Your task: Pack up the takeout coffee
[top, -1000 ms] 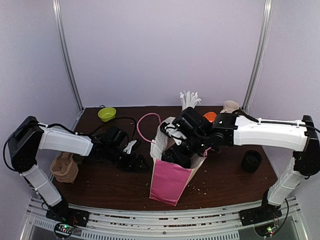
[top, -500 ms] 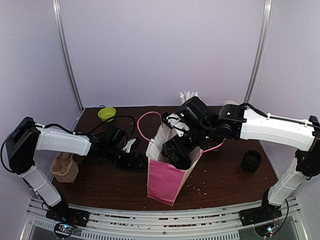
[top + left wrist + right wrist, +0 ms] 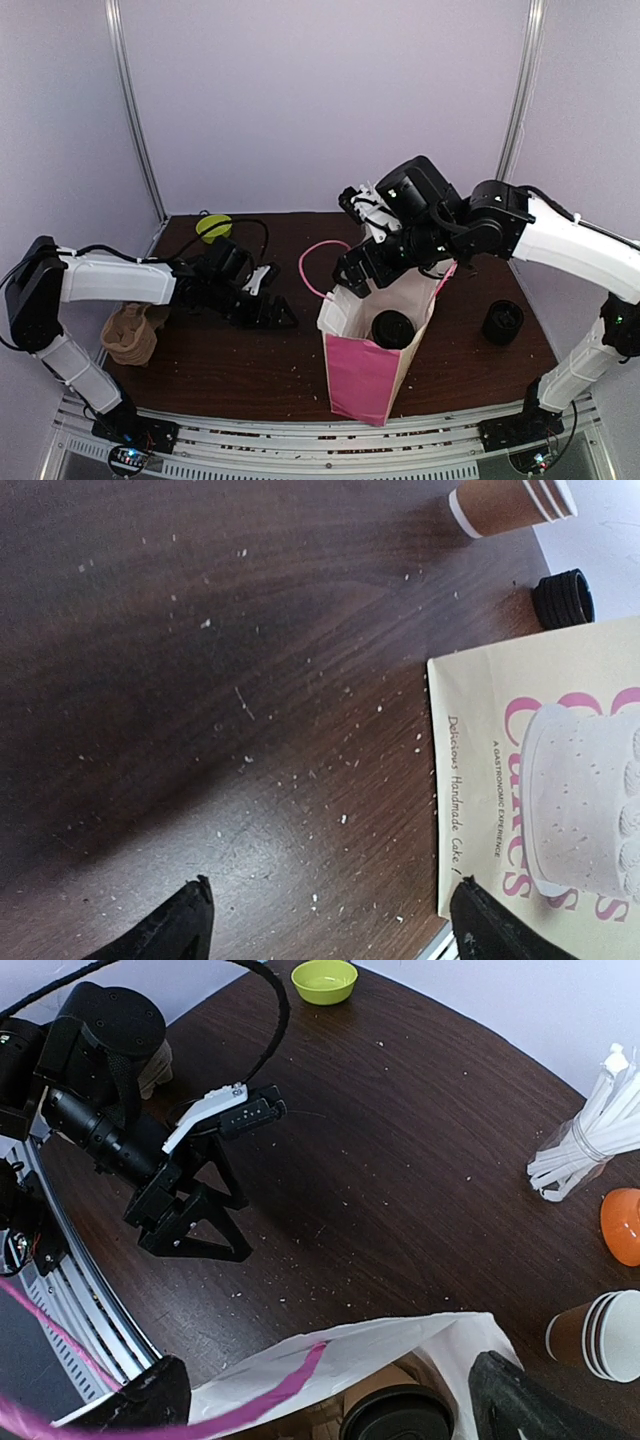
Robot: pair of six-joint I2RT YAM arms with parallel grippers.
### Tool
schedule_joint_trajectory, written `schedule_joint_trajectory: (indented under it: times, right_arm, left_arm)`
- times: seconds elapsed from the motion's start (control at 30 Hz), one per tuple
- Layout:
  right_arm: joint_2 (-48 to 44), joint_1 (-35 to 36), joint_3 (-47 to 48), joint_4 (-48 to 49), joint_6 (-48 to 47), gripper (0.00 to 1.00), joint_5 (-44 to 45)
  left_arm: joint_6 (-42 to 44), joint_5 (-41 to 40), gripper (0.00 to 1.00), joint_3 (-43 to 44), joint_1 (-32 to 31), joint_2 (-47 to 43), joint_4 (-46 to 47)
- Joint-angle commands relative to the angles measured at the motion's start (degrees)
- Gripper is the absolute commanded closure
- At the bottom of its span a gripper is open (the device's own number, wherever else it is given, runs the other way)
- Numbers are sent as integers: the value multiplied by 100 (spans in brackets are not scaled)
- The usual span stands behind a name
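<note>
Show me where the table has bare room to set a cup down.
Bare table lies in front, between the left gripper and the pink bag, and between the bag and the black lids at right. The back-right corner is crowded: straws, orange bowl, stacked paper cups.

At the table's (image 3: pixel 220 372) front middle, the bag (image 3: pixel 365 375), with the takeout coffee (image 3: pixel 392 328) down inside it; right of the bag, a round thing (image 3: pixel 502 322); back left, a bowl (image 3: pixel 213 227); at the left edge, a crumpled wad (image 3: pixel 130 338); toward the back right, straws (image 3: pixel 585 1135), a second bowl (image 3: pixel 622 1226), stacked cups (image 3: pixel 590 1335).
</note>
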Motion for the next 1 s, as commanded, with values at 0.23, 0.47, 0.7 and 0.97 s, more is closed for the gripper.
schedule_joint_trajectory:
  times: [0.23,0.47,0.7,0.97]
  right_arm:
    - [-436,-15,-126,8,44,0,172]
    - [-702,-18,-757,512,192,0,134]
    - [-937,-17,-1039,749,299,0,446]
    - [-1054,-17,-1029,727,357,0,525]
  left_arm:
    - [239,-530,13,782,-25,-680,-398]
    - [3,-176,8,961,-25,-1151,18]
    - [-468,513,2,694,-108,-1683,899]
    - [-309,502,2,1283,-817,-1560,1027]
